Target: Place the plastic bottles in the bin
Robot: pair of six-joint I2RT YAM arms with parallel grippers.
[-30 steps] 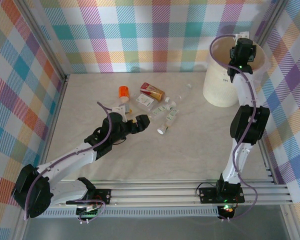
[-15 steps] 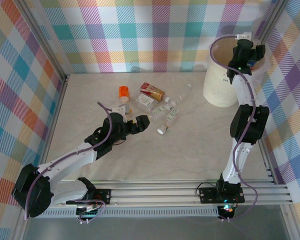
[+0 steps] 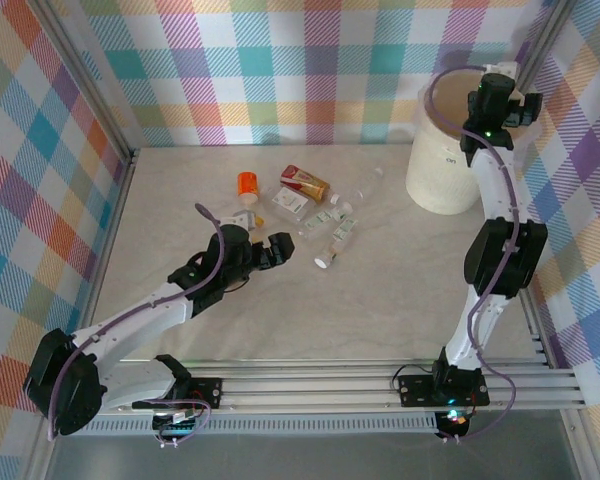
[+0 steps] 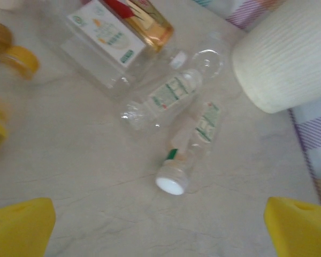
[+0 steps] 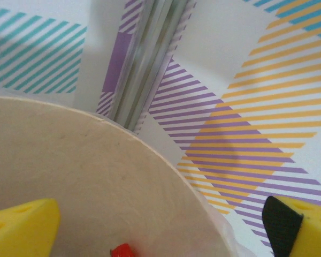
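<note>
reaching in from the near left, the left gripper (image 3: 271, 249) hangs well above the table (image 3: 380, 320), its claw spread wide with nothing in it. in the left wrist view its yellow fingertips (image 4: 20, 229) sit at the two bottom corners with bare tabletop between them.

the plastic bottles (image 3: 320, 220) lie loose on the table just beyond that claw. farthest left is an orange-capped bottle (image 3: 248, 184). next comes a flattened bottle with a white label (image 3: 291, 203), and a red-labelled bottle (image 3: 305, 182) lies just behind it. nearer the claw, a white-capped bottle (image 3: 335, 242) lies on its side, cap toward the arms, and a clear bottle with a green label (image 4: 166, 99) lies just beside it. a slim clear bottle (image 3: 365, 186) lies farther right, toward the bin.

the bin (image 3: 440, 170) stands at the far right of the table, apart from the scattered bottles. the right gripper (image 3: 502, 92) is held over the bin's mouth, claw wide and empty. in the right wrist view its yellow fingertips (image 5: 21, 227) sit at the bottom corners, above the tan inner wall of the bin. a small red thing (image 5: 122, 250) shows inside the bin at the bottom edge, too cut off to name. past the rim are the plaid wall (image 5: 246, 107) and a metal post (image 5: 150, 53).
</note>
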